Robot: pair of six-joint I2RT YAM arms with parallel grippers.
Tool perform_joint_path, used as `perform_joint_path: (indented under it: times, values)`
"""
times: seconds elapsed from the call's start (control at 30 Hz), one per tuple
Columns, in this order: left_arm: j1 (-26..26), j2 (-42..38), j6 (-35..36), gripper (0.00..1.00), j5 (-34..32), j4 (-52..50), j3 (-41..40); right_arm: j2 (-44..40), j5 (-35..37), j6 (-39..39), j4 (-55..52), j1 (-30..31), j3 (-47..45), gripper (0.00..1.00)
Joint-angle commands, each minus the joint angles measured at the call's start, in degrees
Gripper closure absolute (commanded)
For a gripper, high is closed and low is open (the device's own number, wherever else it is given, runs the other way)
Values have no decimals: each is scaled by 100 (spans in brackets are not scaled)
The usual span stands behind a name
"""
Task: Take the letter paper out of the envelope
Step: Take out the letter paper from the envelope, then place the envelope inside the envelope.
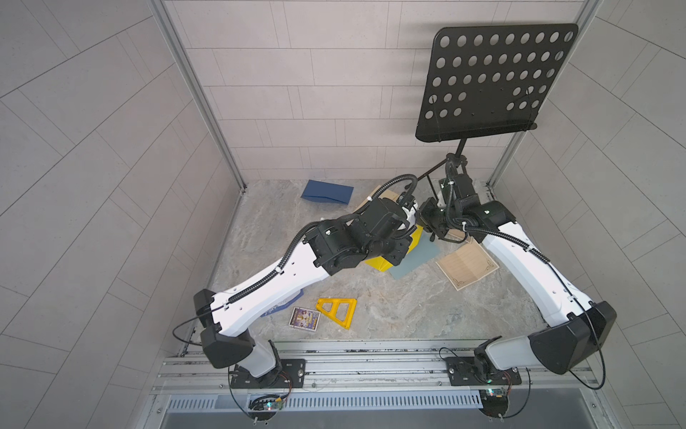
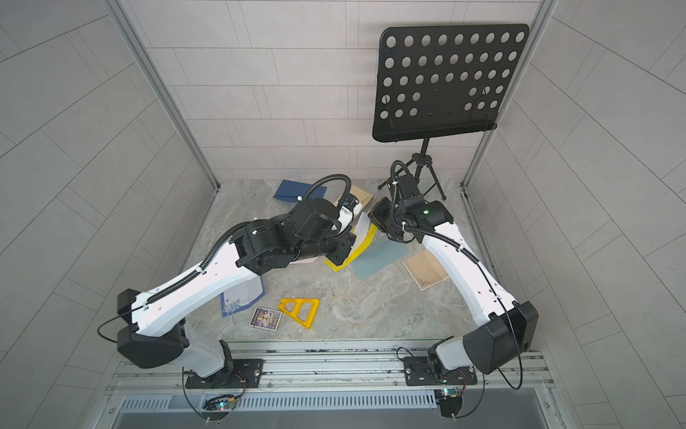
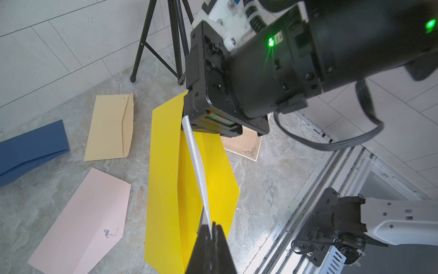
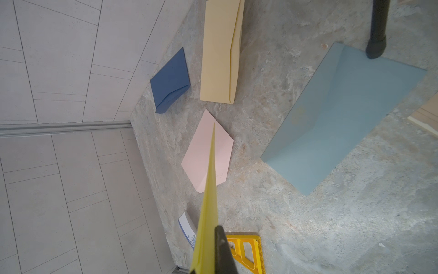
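text: none legible | pink envelope [image 3: 80,213]: small flamingo emblem | card [image 1: 304,318]: colourful print, too small to read

Both top views overhead, facing down on the table [image 1: 389,308], wrist views close along jaws, sharing the yellow envelope [image 3: 166,166]

I see the yellow envelope [image 3: 166,180] hanging above the tabletop [image 3: 260,189], flap open. White letter paper [image 3: 196,159] crosses it edge-on, slightly curved.
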Motion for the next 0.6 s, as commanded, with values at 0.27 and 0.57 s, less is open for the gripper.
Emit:
perform_joint_path:
  times: [0.27, 0.57]
  values:
    - [1610, -735, -1722, 100, 1078, 124, -324, -467, -674, -399, 2415, -109, -1352, 100]
    - [3384, -1941, -3289, 100, 1981, 710, -2657, 314, -1402, -626, 4842, 579, -2643, 100]
